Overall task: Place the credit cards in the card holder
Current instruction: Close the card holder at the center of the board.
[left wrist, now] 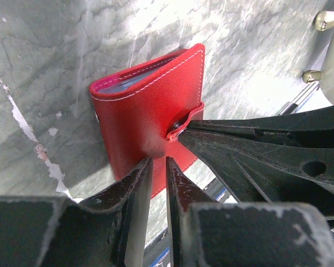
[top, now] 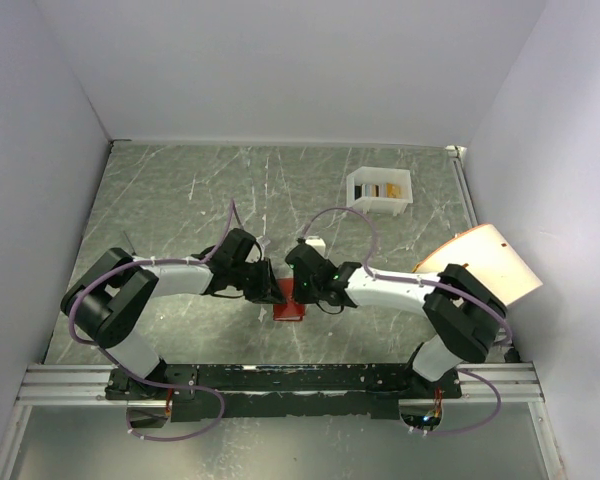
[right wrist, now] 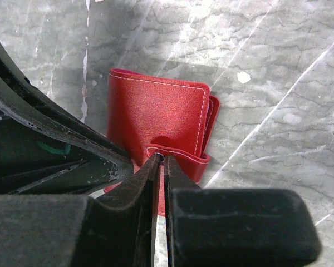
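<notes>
I am holding down card holder (left wrist: 147,105) with left gripper (left wrist: 159,162), jaws narrow; right gripper (right wrist: 161,159) nipping snap tab (right wrist: 181,157). Risk: tab slipping from thin pinch, holder failing to open.

My left arm (top: 185,272) and right arm (top: 395,292): white links between bulky black joints, lilac cables (top: 345,210) looping alongside. My left gripper (left wrist: 157,162) and right gripper (right wrist: 160,158): matt black fingers (left wrist: 128,192), tapering to thin tips, edges scuffed grey; two silver screws (left wrist: 327,20) on pale housing.
</notes>
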Motion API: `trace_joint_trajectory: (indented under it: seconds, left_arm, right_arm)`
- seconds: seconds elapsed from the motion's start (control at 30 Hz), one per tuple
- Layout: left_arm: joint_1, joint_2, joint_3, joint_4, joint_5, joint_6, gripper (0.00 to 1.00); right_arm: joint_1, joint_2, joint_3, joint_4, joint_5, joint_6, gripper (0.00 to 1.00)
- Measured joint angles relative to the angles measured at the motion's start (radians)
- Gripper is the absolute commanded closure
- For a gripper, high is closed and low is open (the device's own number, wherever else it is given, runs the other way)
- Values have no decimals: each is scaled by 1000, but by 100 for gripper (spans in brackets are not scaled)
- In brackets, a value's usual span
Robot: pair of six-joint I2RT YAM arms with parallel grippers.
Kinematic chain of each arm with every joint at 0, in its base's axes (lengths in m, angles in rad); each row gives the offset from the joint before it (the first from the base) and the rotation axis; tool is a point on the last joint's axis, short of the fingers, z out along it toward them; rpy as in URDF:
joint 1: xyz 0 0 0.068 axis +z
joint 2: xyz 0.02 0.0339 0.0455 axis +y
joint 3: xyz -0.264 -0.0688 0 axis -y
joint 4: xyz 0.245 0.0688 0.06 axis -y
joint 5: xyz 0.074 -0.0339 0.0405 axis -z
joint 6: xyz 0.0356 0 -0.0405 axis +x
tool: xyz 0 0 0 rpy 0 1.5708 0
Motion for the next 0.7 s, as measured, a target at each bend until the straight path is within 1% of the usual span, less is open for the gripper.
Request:
trace_joint_trajectory:
  seconds: [0.5,0.7]
  left_arm:
    - [0,-7,-23,39,5,-1,71]
    - [0,-12,-33,55,6,-2,71]
  right_arm:
    - [-14,94,145,-165,-40,-66,92]
    - [-25,111,166,-190,-64,-78,92]
